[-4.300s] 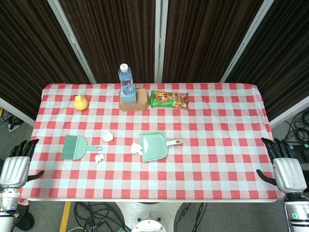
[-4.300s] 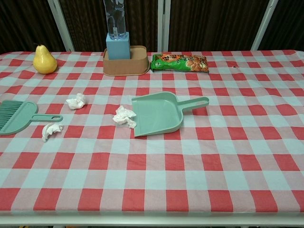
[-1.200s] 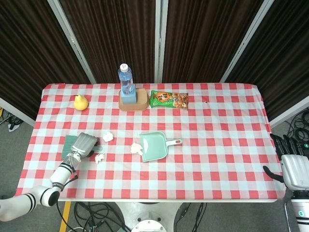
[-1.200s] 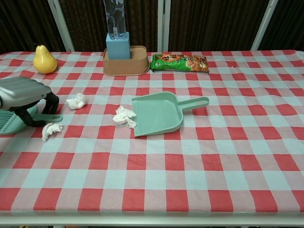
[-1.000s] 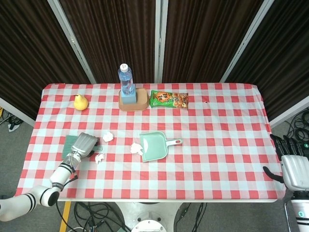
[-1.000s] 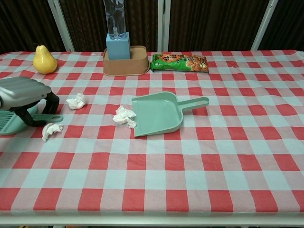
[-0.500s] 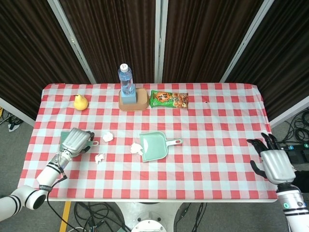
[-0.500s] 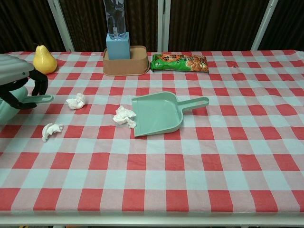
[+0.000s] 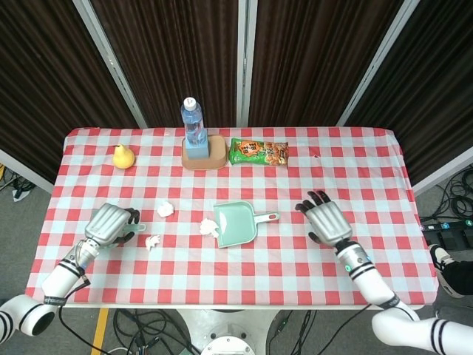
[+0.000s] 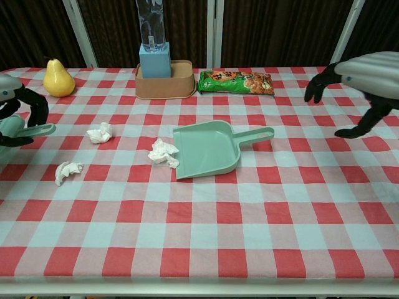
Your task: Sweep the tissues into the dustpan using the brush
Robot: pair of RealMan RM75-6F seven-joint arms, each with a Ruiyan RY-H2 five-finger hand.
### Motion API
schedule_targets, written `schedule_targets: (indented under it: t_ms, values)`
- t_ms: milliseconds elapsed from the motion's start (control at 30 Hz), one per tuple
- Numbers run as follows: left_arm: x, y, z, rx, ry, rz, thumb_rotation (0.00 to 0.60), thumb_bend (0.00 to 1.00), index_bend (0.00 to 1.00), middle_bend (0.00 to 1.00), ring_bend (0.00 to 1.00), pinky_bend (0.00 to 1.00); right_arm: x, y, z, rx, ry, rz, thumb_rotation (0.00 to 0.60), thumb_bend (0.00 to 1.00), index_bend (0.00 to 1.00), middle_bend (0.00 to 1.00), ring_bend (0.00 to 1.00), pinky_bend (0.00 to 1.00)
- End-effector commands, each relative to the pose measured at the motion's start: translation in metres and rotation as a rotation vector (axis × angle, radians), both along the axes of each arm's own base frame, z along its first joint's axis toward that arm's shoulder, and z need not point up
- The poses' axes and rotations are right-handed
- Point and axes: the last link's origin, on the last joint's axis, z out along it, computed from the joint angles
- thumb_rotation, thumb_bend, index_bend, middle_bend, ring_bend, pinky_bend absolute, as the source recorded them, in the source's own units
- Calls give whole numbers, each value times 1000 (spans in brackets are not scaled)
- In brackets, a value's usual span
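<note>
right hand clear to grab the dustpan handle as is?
Probably yes. The right hand is open, hovering right of the dustpan, whose handle points toward it. Only bare tablecloth lies between; the tissues sit on the far, left side.

Dark curtains (image 9: 177,52) hang behind the checked table (image 9: 355,177).

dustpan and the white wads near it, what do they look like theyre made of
Dustpan: probably moulded plastic, going by its uniform mint green, smooth matte surface and one-piece handle. White wads: likely tissue paper, crumpled, soft irregular folds, no sheen.
</note>
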Motion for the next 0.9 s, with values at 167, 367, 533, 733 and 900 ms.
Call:
schedule_targets:
  t_ms: [167, 367, 533, 733, 900]
  values:
    - [-1, -1, -5, -11, -6, 9, 600, 402, 544, 562, 807, 952, 23, -26, -51, 17, 79, 16, 600, 151, 311, 312, 105, 136]
    - [1, 0, -8, -17, -13, 6, 600, 403, 542, 563, 807, 952, 34, -30, -76, 34, 130, 28, 600, 155, 330, 323, 119, 137]
    - [1, 1, -10, -21, -17, 5, 600, 404, 542, 562, 807, 952, 47, -30, -92, 36, 127, 40, 600, 159, 342, 334, 123, 140]
    - [1, 3, -10, -22, -22, 4, 600, 406, 542, 562, 807, 952, 58, -34, -103, 32, 130, 45, 600, 228, 377, 339, 154, 160]
    - [0, 3, -10, -22, -23, 4, 600, 406, 542, 562, 807, 952, 64, -36, -109, 28, 131, 44, 600, 239, 398, 364, 172, 164]
